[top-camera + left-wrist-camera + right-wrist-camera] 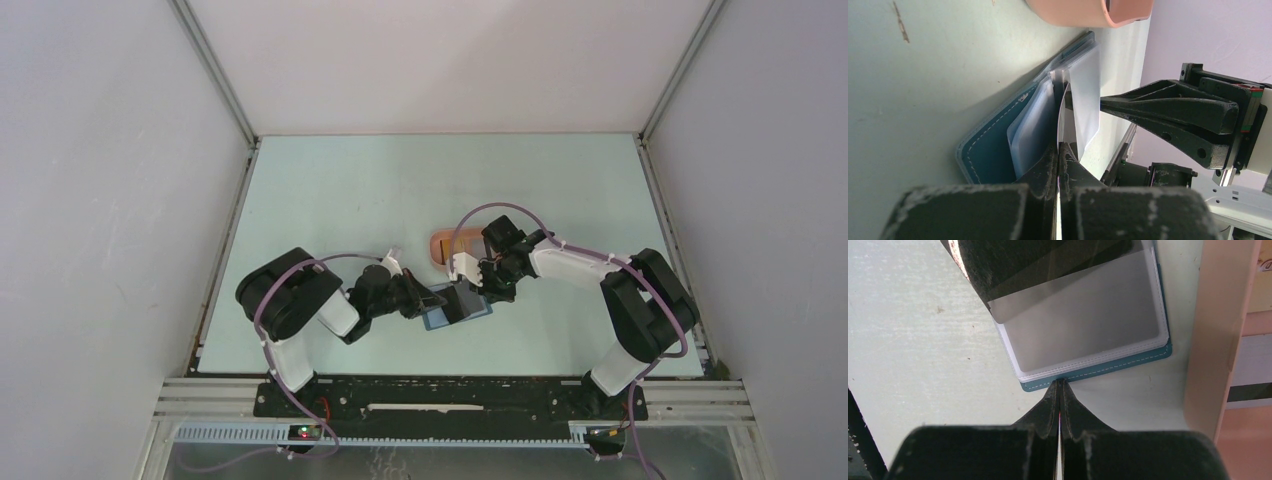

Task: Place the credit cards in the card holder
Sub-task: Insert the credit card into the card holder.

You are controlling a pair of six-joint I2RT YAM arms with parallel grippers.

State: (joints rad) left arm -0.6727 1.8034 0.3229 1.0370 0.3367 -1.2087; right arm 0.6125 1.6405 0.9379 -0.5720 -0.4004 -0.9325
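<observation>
The card holder (478, 313) lies open in front of the arm bases, blue inside with clear sleeves fanned up (993, 145) (1128, 363). The top sleeve looks grey (1088, 315). My left gripper (438, 298) (1059, 145) is shut on a thin sheet standing up from the holder; I cannot tell whether it is a card or a sleeve. My right gripper (480, 288) (1060, 382) is shut, its tips at the holder's near edge, with nothing visible between them. Its fingers (1158, 107) stop short of the top sleeve. An orange-yellow card (458, 240) and a card with a dark stripe (1250, 390) lie in the tray.
The peach-pink oval tray (437, 250) (1083, 12) (1218, 330) stands just behind the card holder, close to both grippers. The left finger (1038, 260) overlaps the holder's left side. Grey walls enclose the pale green table (330, 200).
</observation>
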